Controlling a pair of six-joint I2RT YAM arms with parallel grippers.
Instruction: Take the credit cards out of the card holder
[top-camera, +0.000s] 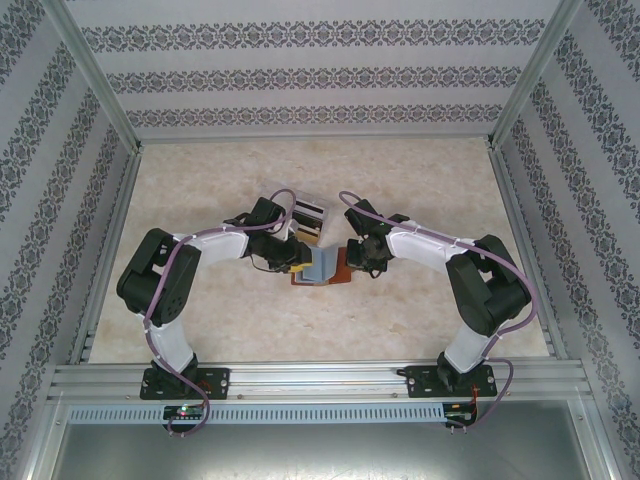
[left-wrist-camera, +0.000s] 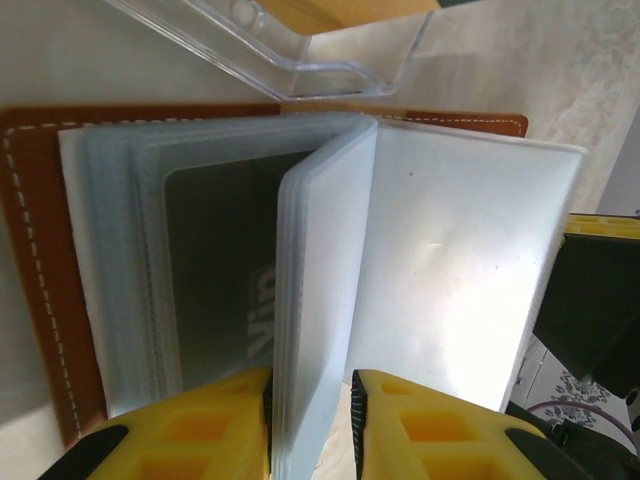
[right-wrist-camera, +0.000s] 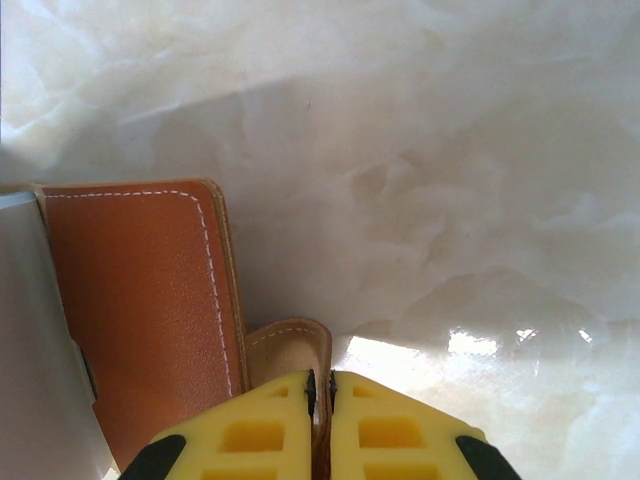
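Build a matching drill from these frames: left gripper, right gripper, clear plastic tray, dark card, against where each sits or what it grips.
Things:
1. left gripper
2. right gripper
3. clear plastic tray
4. dark card

States:
A. shut on the tan leather tab
B. tucked in a pocket of the brown leather card holder
C. on the table beside the holder
D. part open around the raised bunch of frosted plastic sleeves

Pairs: 1-D, 2-A, 3-C, 4-B
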